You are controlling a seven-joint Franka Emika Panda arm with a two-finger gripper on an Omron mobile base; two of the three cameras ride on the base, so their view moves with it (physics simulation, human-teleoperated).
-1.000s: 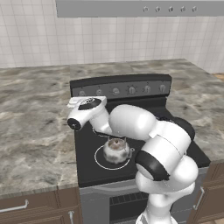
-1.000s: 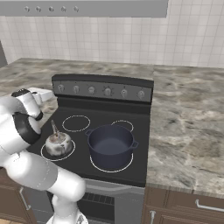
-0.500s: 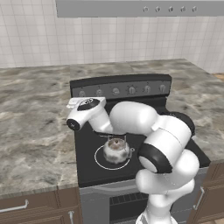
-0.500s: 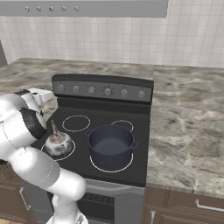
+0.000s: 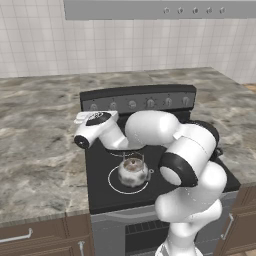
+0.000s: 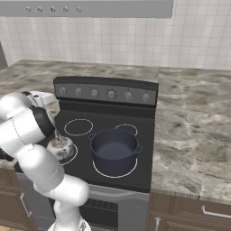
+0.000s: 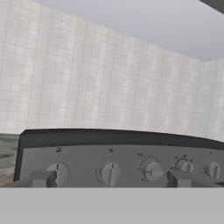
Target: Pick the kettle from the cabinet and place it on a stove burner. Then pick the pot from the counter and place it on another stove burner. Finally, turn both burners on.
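Observation:
The silvery kettle (image 5: 132, 170) (image 6: 61, 146) stands on the front left burner. The dark blue-grey pot (image 6: 113, 149) sits on the front right burner, with my arm hiding it in the left base view. My gripper (image 5: 89, 118) (image 6: 45, 98) (image 7: 111, 179) hovers open and empty above the stove's back left, facing the knob panel (image 5: 137, 100) (image 6: 106, 92). In the hand view its two fingertips (image 7: 41, 179) frame the second and third knobs from the left (image 7: 110, 174). The cabinet is out of view.
The mottled stone counter (image 5: 40, 135) (image 6: 194, 126) flanks the stove on both sides. Several knobs line the panel, one of them at the far left (image 7: 58, 173). A tiled wall rises behind, a grey hood (image 5: 160, 9) hangs above, and brown drawers (image 6: 194, 212) sit below.
My hand has moved slightly and the arm's elbow has shifted a little. Kettle and pot have stayed put, and the jaws have stayed open.

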